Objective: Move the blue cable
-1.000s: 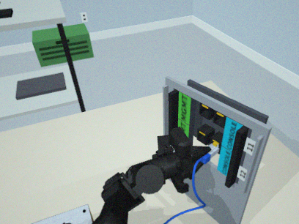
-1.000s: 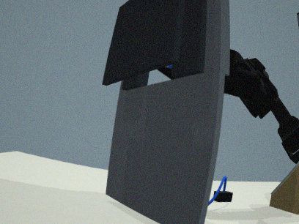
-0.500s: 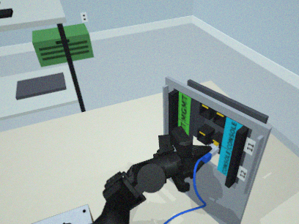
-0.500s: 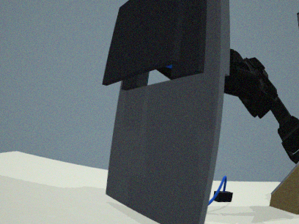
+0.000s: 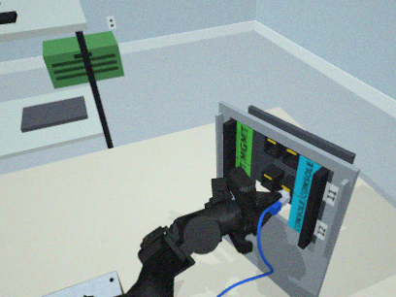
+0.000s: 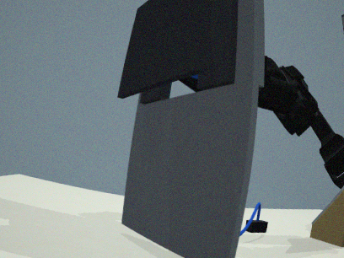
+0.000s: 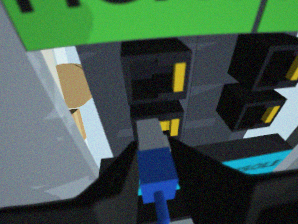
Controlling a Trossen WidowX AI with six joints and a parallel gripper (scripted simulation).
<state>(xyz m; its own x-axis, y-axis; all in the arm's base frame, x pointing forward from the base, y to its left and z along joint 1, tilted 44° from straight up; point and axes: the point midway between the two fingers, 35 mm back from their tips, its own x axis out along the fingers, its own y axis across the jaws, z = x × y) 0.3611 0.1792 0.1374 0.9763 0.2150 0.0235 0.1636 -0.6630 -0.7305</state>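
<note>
Nearest in the wrist view, the hand [image 5: 272, 199] [image 7: 152, 144] is clamped on the plug [image 5: 285, 196] [image 7: 157, 167], its clear nose in front of a port [image 7: 172, 127] of the lower pair; whether it has entered, I cannot tell. The blue cable [image 5: 261, 238] [image 6: 253, 220] [image 7: 162, 210] curves down from it. Close by stand the neighbouring sockets, the cyan CONSOLE strip [image 5: 302, 194] [image 7: 260, 164] and the green MGMT strip [image 5: 244, 148] [image 7: 150, 25]. A grey upright panel [image 5: 286, 257] [image 6: 190, 156] surrounds the ports, rising from the tabletop [image 5: 97, 209] [image 6: 63, 198], and in the exterior view it hides the hand. Beyond, a black post [image 5: 97, 97] crosses in front of a green box [image 5: 104, 46]; a dark slab [image 5: 54, 114] lies on a shelf [image 5: 49, 141].
</note>
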